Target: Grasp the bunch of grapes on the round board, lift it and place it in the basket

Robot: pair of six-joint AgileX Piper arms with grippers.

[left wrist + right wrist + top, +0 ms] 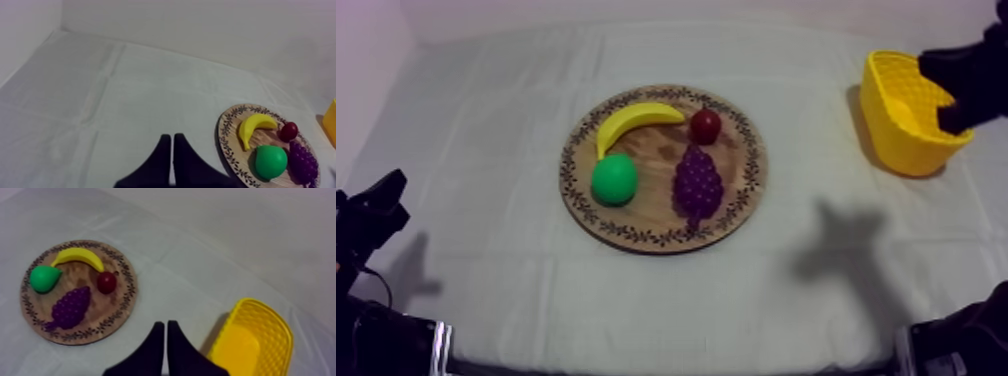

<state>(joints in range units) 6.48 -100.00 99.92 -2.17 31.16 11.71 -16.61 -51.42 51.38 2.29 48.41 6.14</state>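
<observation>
The top camera looks down slantwise from the table's [486, 120] 6 o'clock edge. The wrist cameras view the wooden board [651, 215] from about its 8 and 4 o'clock. All three share it.

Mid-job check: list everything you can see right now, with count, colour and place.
wooden board: 1, brown with a dark patterned rim, middle of the table
banana: 1, yellow, on the board's far side
small red fruit: 1, red, on the board by the banana's tip
pear: 1, green, on the board, beside the grapes
bunch of grapes: 1, purple, on the board, just nearer than the red fruit
yellow basket: 1, yellow, on the cloth at the table's right, apart from the board
cloth: 1, grey-white, covering the table
left gripper: 1, black, shut on nothing, over bare cloth beside the board
right gripper: 1, black, shut on nothing, raised by the basket
</observation>
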